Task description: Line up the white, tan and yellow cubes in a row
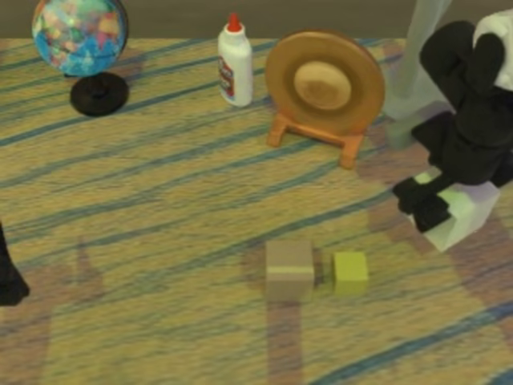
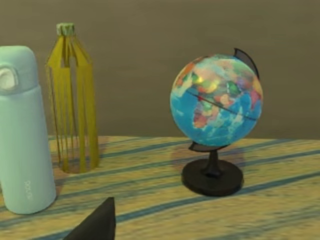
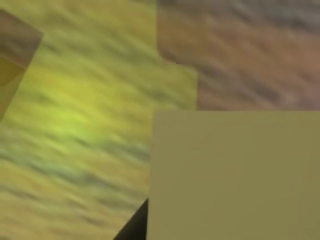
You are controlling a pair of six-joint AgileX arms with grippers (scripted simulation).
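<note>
The white cube [image 1: 463,215] sits at the right side of the table, tilted out of square with the others and seemingly raised at one end, with my right gripper [image 1: 423,204] down on it. The dark fingers straddle its near-left corner and appear clamped on it; I judge that a pinch on the cube, though the arm hides most of the contact. In the right wrist view the cube's pale face [image 3: 235,175] fills the lower right of the picture, right up against the camera, which fits a cube held between the fingers.

The tan cube [image 1: 289,269] and the yellow cube [image 1: 350,272] already stand side by side near the table's middle front, just apart, the yellow one to the right. So two of three are in line, as I read it. What is left is to bring the white cube over, square it up, and set it at one end of that row.

Behind them stand a wooden plate on a stand [image 1: 325,80], a glue bottle [image 1: 235,60] and a globe [image 1: 80,36].

My left gripper [image 1: 10,281] is parked at the left edge; I cannot tell its fingers' state. Its wrist camera looks past the globe toward a pale green flask [image 2: 22,130] and a yellow bottle [image 2: 72,105].
</note>
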